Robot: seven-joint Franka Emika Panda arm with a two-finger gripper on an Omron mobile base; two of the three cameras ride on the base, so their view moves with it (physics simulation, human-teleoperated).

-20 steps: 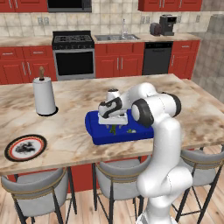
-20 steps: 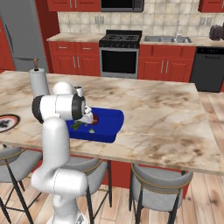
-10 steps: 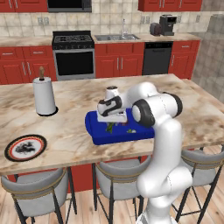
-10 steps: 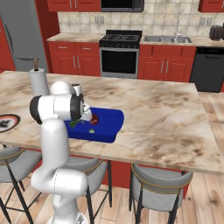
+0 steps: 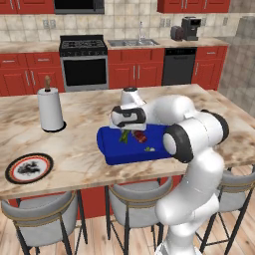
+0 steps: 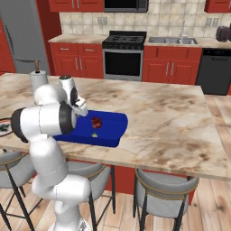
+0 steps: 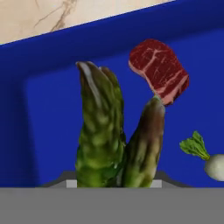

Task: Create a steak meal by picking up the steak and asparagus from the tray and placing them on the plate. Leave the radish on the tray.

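Pincer (image 7: 111,183) tips hidden behind clamped asparagus (image 7: 113,131).

One blue tray (image 5: 117,149) sits on the one worktop (image 5: 79,157). In it are one steak (image 7: 159,70) and one radish. Held above the tray is one asparagus bundle (image 7: 116,135) showing two thick stalks in the hand view. There is one plate (image 5: 29,168), one paper-towel roll (image 5: 51,109), and three stools (image 5: 132,201) along the near edge.
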